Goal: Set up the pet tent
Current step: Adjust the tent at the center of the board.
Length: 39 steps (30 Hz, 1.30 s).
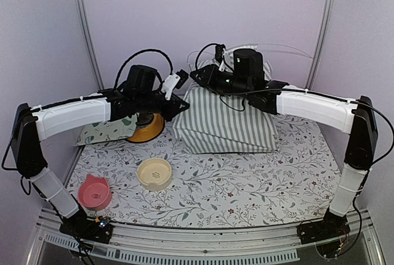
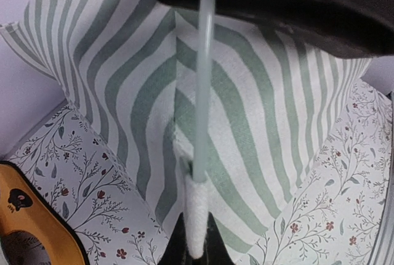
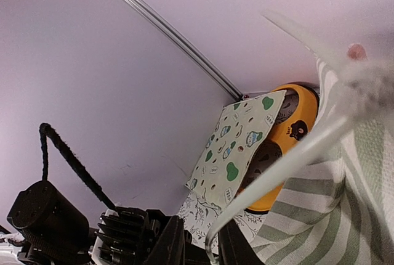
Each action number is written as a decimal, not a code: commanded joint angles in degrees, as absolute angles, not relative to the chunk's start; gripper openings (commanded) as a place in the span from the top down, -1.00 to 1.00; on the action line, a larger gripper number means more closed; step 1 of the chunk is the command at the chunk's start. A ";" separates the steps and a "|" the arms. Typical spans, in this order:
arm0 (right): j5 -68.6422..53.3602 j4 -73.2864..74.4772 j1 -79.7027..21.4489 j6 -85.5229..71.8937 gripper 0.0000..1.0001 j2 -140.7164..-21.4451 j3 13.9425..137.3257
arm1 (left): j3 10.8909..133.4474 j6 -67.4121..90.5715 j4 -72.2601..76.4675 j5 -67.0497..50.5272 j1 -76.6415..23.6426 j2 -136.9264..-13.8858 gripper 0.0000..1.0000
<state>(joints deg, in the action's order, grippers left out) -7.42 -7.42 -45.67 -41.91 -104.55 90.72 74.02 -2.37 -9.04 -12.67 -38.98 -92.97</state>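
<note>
On the bench (image 1: 246,185), the soft, floppy pet tent (image 1: 225,123) is best held by a bendy pole (image 2: 203,92). The left tool (image 2: 194,243) pinches it tight; I cannot tell if the right tool (image 3: 200,246) grips.

Counted one pet tent (image 1: 225,123), striped grey-green and white. Made out two thin white rods in the right wrist view, one pole (image 3: 295,156) and a second pole (image 3: 301,35); could not settle the full number. Found three bowls: a pink bowl (image 1: 95,192), a cream bowl (image 1: 154,173) and an orange bowl (image 1: 148,130). Noted one printed mat (image 1: 104,130) and one floral table cover (image 1: 246,185). Tallied two arms, left arm (image 1: 68,117) and right arm (image 1: 314,108), with two grippers, left gripper (image 2: 196,243) and right gripper (image 3: 200,240). Saw two metal uprights, left upright (image 1: 86,31) and right upright (image 1: 323,24).
</note>
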 commanded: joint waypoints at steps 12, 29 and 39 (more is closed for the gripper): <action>-6.23 -7.82 -45.33 -41.82 0.84 -105.05 90.18 | 77.87 -3.61 -7.27 -13.13 -40.03 -93.91 1.00; -13.38 -10.38 -39.08 -45.10 1.00 -102.45 93.32 | 51.53 3.85 22.78 -11.61 -40.08 -82.88 0.08; -14.14 -10.81 -38.55 -46.57 1.00 -100.85 95.49 | 38.26 5.79 43.04 -11.75 -40.58 -82.78 0.05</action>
